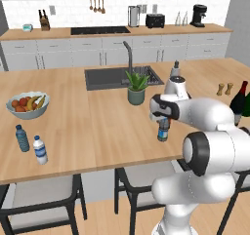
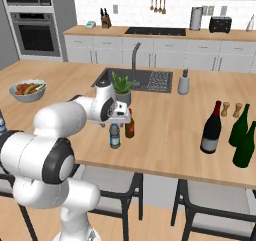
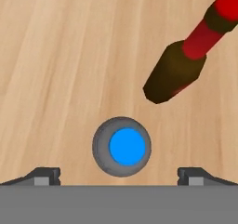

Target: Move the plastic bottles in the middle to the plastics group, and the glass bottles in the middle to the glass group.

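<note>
The small clear greyish plastic bottle stands near the island's front edge. From above its cap looks blue. My gripper hangs straight over it, open, one fingertip on each side and not touching. The small brown glass bottle with a red top stands right beside it. At the right stand the near-black wine bottle and the green glass group. The plastics group, a blue bottle and a white one with a blue cap, is at the far left.
A potted plant and the sink lie just behind the gripper. A fruit bowl sits at the left, wooden shakers near the wine bottle, a grey dispenser by the sink. Stools stand under the front edge.
</note>
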You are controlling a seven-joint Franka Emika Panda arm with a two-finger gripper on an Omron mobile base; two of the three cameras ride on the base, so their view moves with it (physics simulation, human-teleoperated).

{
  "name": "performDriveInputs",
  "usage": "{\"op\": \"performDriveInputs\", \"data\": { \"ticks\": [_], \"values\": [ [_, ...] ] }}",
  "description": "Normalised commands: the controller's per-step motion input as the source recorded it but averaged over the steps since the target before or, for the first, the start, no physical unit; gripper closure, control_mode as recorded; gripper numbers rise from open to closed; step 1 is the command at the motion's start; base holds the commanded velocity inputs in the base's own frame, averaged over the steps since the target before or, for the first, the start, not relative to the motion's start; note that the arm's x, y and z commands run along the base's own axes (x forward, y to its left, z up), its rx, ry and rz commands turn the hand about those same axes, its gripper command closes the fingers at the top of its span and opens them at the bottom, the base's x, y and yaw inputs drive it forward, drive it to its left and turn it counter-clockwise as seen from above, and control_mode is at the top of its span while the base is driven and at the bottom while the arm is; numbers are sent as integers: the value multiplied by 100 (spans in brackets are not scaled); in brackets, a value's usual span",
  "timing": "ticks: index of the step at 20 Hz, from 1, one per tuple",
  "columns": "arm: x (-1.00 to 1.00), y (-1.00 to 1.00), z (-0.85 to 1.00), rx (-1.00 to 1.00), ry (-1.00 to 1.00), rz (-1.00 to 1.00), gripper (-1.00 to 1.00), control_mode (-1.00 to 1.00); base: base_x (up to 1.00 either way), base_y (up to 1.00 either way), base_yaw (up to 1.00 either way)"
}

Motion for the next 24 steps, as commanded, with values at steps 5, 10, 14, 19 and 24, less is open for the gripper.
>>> {"op": "performDriveInputs", "data": {
  "ticks": [5, 10, 14, 19, 24],
  "values": [
    [19, 0, -18, 0, 0, 0, -100, -100, 0, 0, 0],
    [11, 0, -14, 0, 0, 0, -100, -100, 0, 0, 0],
    [4, 0, -11, 0, 0, 0, -100, -100, 0, 0, 0],
    [0, 0, -2, 0, 0, 0, 100, -100, 0, 0, 0],
    [-2, 0, 0, 0, 0, 0, 100, -100, 0, 0, 0]
  ]
}}
